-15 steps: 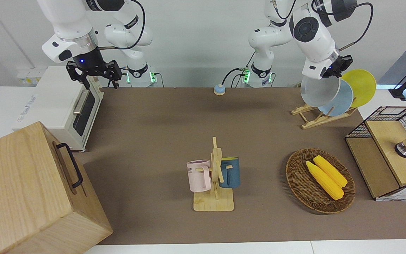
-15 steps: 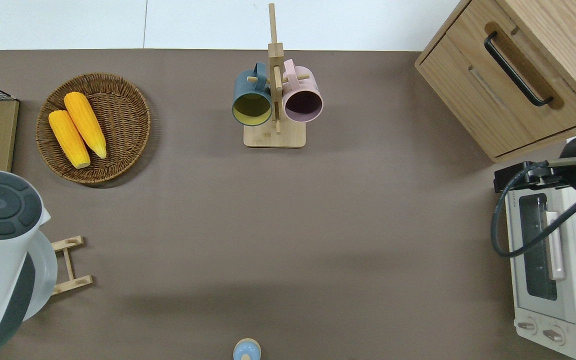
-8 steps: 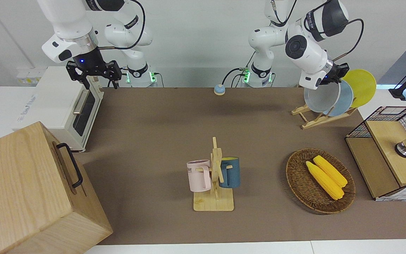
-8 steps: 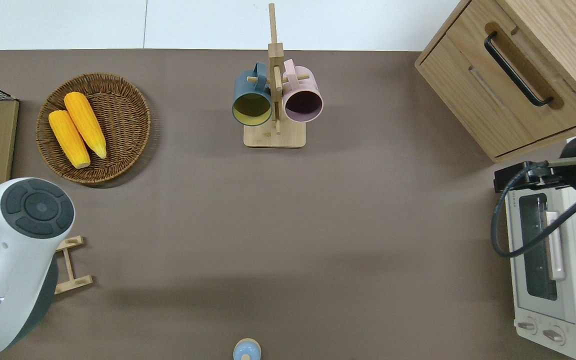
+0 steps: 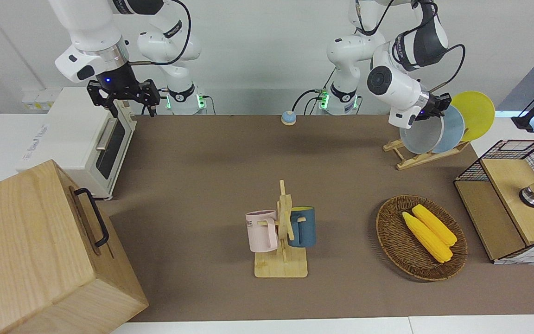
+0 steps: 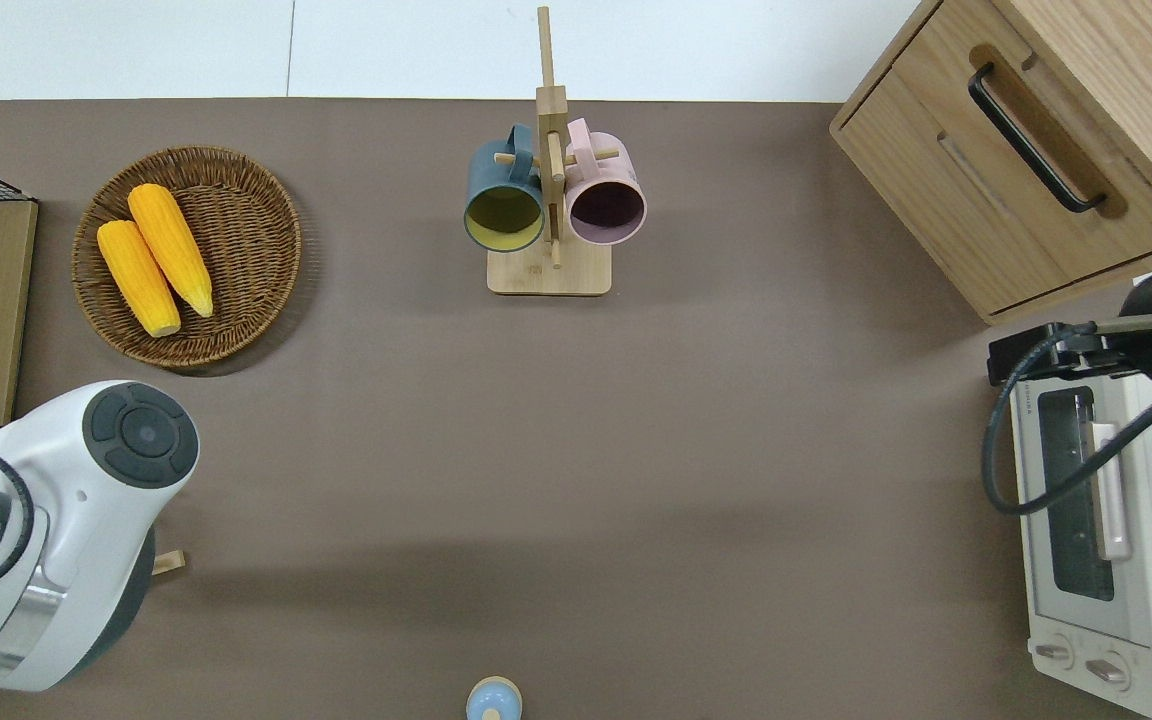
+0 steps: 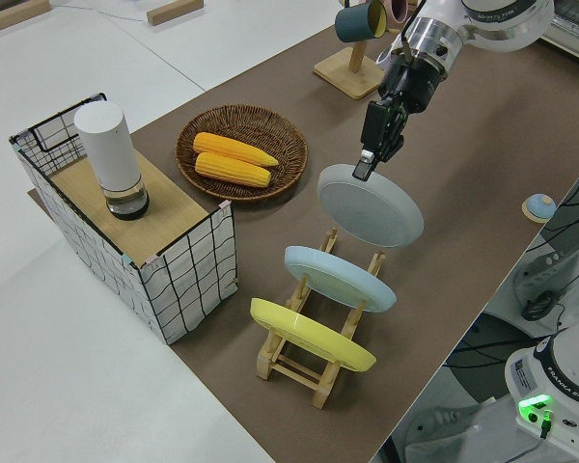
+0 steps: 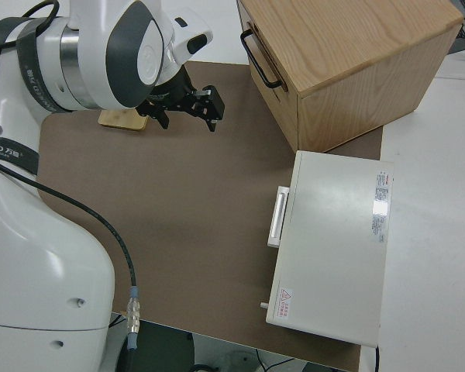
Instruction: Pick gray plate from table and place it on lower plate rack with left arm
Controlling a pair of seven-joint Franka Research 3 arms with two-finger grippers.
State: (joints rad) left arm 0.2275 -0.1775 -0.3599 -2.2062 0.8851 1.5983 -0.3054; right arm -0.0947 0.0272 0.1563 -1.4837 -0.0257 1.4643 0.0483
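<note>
My left gripper (image 5: 436, 110) is shut on the upper rim of the gray plate (image 5: 419, 136), also in the left side view (image 7: 372, 207). It holds the plate tilted over the end slot of the lower plate rack (image 5: 416, 160), next to a light-blue plate (image 5: 456, 125) and a yellow plate (image 5: 476, 110) standing in it. The gray plate's lower edge is down near the rails; I cannot tell if it rests on them. In the overhead view the left arm (image 6: 56, 540) hides the rack and plates. The right arm is parked, its gripper (image 5: 128, 99) open.
A wicker basket (image 5: 387, 232) with two corn cobs and a wire crate (image 5: 503, 153) lie farther from the robots than the rack. A mug stand (image 5: 282, 266) holds two mugs mid-table. A toaster oven (image 5: 77, 134) and wooden cabinet (image 5: 40, 250) stand at the right arm's end.
The left arm has swung down and lowered the gray plate toward the rack's rails, closer against the light-blue plate. The right arm has not moved.
</note>
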